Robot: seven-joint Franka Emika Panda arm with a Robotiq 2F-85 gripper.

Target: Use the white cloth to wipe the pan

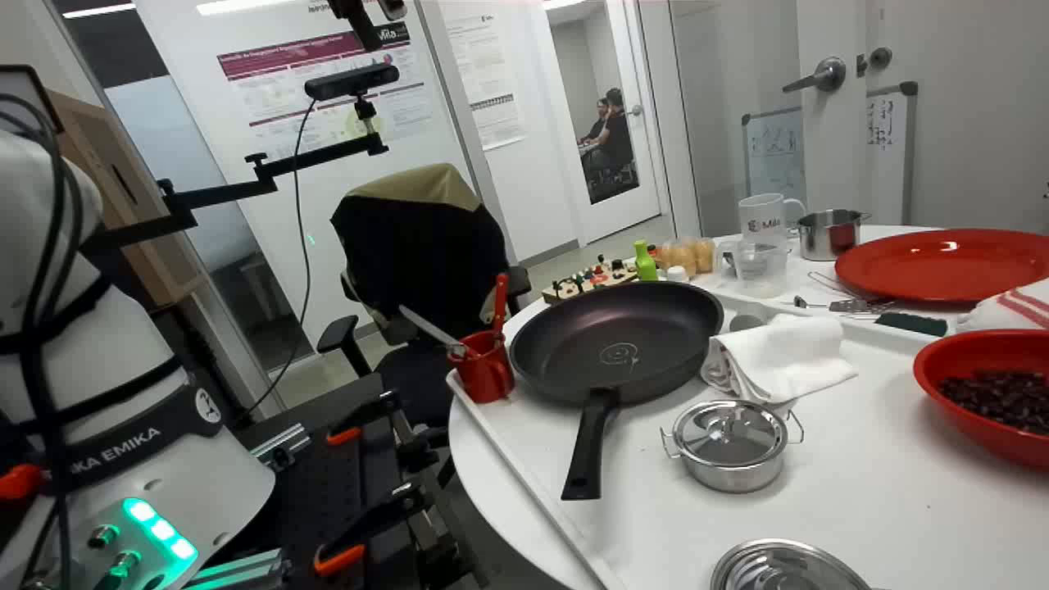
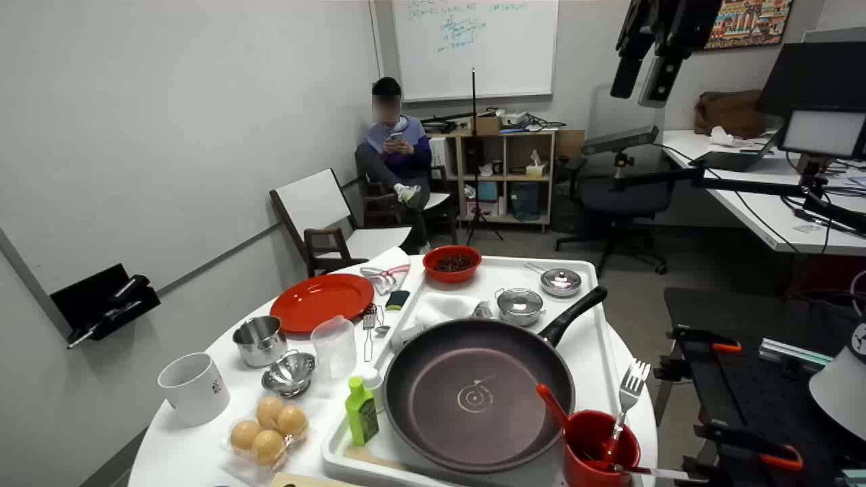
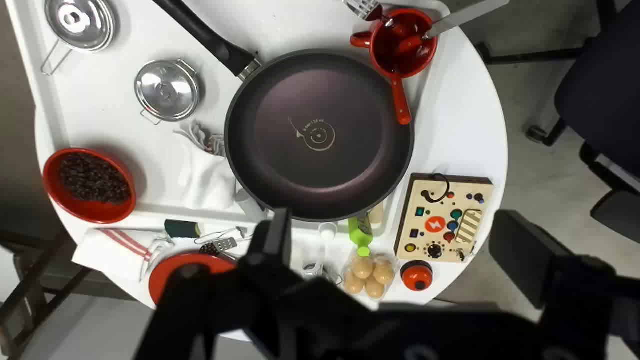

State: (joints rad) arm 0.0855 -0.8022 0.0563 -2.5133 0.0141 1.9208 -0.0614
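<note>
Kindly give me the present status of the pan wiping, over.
Pincer open, empty. Cloth beside pan, not yet picked up. Possible obstacle: red handle leaning from red cup toward pan.

arm casing [image 1: 123, 340]: smooth, white, rounded. around it: dark grey band [image 1: 123, 447] with pale lettering, "emika" legible, start partly behind dark cables [image 1: 37, 328]. on the band, past the lettering: round white badge [image 1: 207, 405] with dark emblem. above the band: two black straps [image 1: 115, 392], crossed by the cables. below the band: light strip [image 1: 161, 531], glowing green-white in three segments; two round metallic connectors [image 1: 102, 537]; shallow round recesses [image 1: 220, 538]. gripper [image 2: 638, 95]: black, with flat, blunt fingers [image 2: 665, 80]; on one, pale grey side with small round spots, screws or holes indistinct.
</note>
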